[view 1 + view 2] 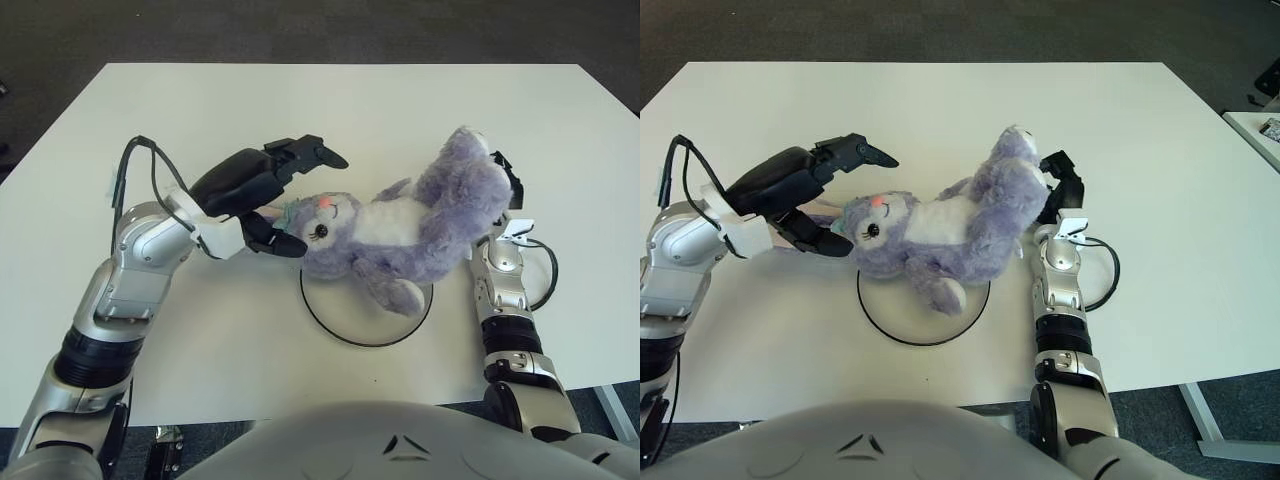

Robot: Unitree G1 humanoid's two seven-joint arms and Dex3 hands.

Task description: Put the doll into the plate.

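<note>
A purple plush bunny doll (400,225) lies on its back, its middle over the white black-rimmed plate (350,338) and its head past the plate's left rim. My left hand (305,200) is at the doll's head, open, with the long fingers above the head and the thumb below it near the ear. My right hand (508,185) shows at the right, behind the doll's raised legs, which lean against it; the doll hides most of it.
The white table (300,110) spreads wide behind and to both sides. A black cable loop (548,270) lies by my right wrist. Another cable (140,160) arcs over my left forearm. Dark floor surrounds the table.
</note>
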